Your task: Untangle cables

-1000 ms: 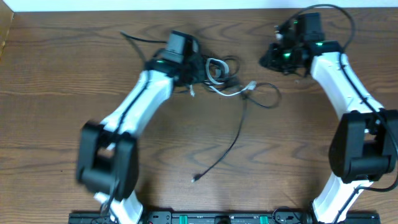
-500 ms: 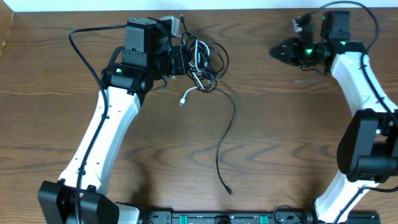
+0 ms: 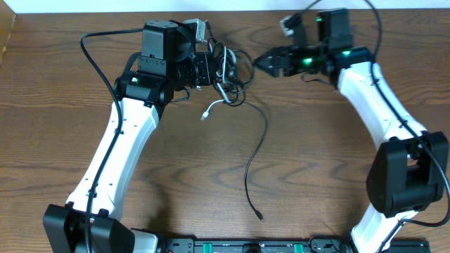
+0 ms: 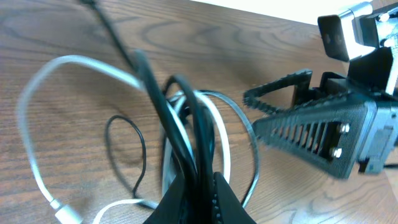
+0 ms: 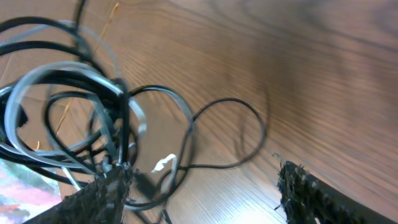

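Black cable and white cable are knotted in a tangle near the far edge of the wooden desk. The left jaws are clamped on that tangle. The black cable's free end trails toward the front edge. The right jaws stand wide open just beside the tangle, pointing at it without touching.

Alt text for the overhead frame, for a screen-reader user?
The left gripper is clamped on the tangled cables at the far side of a wooden table, with the right gripper open beside them. The black cable trails one end toward the near edge; the white cable ends in a plug just below the knot.
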Action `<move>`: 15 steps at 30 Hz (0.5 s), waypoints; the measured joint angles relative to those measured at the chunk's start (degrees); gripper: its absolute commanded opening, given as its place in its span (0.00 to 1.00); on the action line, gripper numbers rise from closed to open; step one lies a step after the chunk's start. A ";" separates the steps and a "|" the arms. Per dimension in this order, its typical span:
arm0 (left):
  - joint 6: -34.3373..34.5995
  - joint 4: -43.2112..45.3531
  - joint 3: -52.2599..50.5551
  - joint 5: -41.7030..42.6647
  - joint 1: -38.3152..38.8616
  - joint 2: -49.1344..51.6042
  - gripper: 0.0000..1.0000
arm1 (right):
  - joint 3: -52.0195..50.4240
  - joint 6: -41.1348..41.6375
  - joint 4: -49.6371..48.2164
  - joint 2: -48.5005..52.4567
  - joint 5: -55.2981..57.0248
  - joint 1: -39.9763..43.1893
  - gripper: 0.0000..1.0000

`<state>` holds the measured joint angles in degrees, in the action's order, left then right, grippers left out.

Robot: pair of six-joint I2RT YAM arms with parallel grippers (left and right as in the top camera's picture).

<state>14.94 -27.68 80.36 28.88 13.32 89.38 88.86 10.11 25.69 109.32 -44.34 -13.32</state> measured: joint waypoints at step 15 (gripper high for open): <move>-0.02 0.48 -0.02 -0.02 -0.02 0.00 0.08 | 0.00 7.06 -1.73 0.00 9.68 -3.82 0.70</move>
<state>14.92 -27.20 80.34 28.86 13.30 89.38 88.86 17.17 23.97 109.32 -34.65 -17.15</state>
